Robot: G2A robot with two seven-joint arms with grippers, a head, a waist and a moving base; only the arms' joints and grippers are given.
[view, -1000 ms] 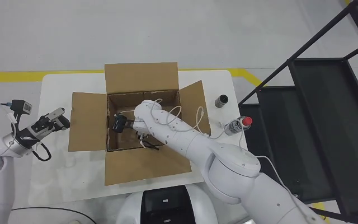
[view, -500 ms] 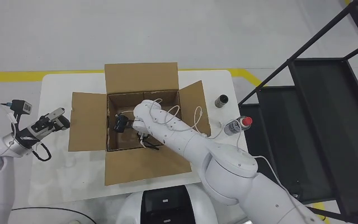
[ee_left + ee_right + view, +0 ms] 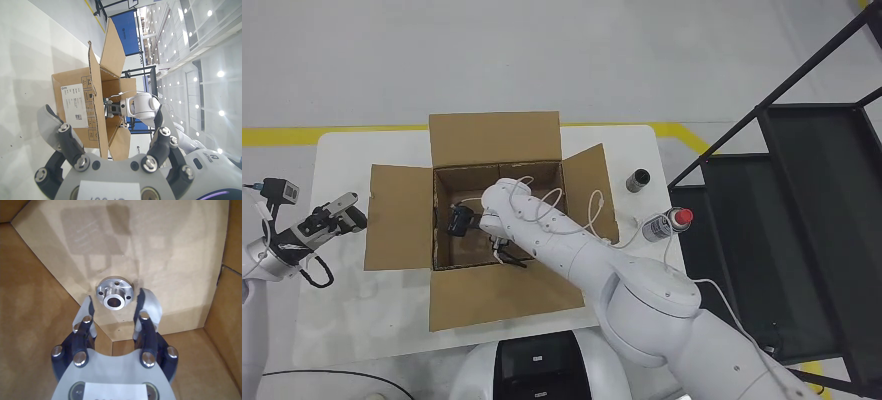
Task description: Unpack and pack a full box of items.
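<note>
Inside the open cardboard box [image 3: 494, 138], the right gripper [image 3: 115, 295] is hanging with jaws spread either side of a steel flange [image 3: 113, 291] lying on the box floor, apparently lining up to lift it out. The left gripper [image 3: 105, 113], spread wide and empty, is waiting clear beside the box. A spray can [image 3: 667, 226] and a metal cylinder [image 3: 639, 181] are standing outside. Whether gripper and flange are touching is unclear, and the arm is hiding much of the interior from above.
</note>
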